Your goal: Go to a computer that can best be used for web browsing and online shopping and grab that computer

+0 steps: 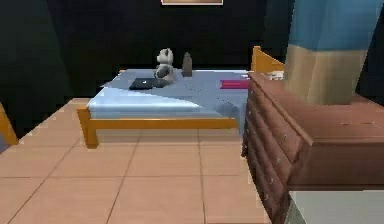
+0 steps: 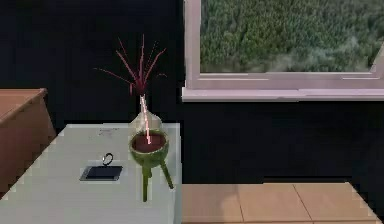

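Tiles (image 1: 130, 180) lie bare from the forward view's near edge up to the bed (image 1: 160, 105), giving open room on the left and middle. The dresser (image 1: 300, 135) crowds the right, its corner near the bed's foot rail. The laptop (image 1: 143, 83), dark and flat, lies on the bed toward the cover's left edge, with a plush toy (image 1: 165, 63) and a dark upright thing (image 1: 186, 66) behind it and a pink flat thing (image 1: 235, 85) at the right edge. In the arm side view a pale table (image 2: 50, 190) carries a vase (image 2: 148, 135) near its right edge and a small dark slab (image 2: 101, 173); bare floor (image 2: 270, 205) runs right of it under the window (image 2: 290, 45). The gripper's state cannot be told.
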### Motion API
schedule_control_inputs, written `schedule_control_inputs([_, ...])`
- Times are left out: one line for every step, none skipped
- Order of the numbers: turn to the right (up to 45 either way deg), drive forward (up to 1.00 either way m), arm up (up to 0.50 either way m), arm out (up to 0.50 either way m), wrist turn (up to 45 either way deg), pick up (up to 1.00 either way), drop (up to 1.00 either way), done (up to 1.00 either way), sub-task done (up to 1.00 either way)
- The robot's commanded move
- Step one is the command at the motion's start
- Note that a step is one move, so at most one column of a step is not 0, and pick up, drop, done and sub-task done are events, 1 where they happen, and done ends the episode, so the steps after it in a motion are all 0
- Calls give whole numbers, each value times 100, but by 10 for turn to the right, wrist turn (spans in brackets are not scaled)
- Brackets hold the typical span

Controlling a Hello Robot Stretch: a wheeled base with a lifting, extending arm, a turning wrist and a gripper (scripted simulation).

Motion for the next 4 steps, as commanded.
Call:
schedule_control_inputs([0,100,0,0,0,0,0,0,0])
schedule_control_inputs([0,55,0,0,0,0,0,0,0])
schedule_control_inputs([-450,0,0,0,0,0,0,0,0])
schedule_control_inputs([-450,0,0,0,0,0,0,0,0])
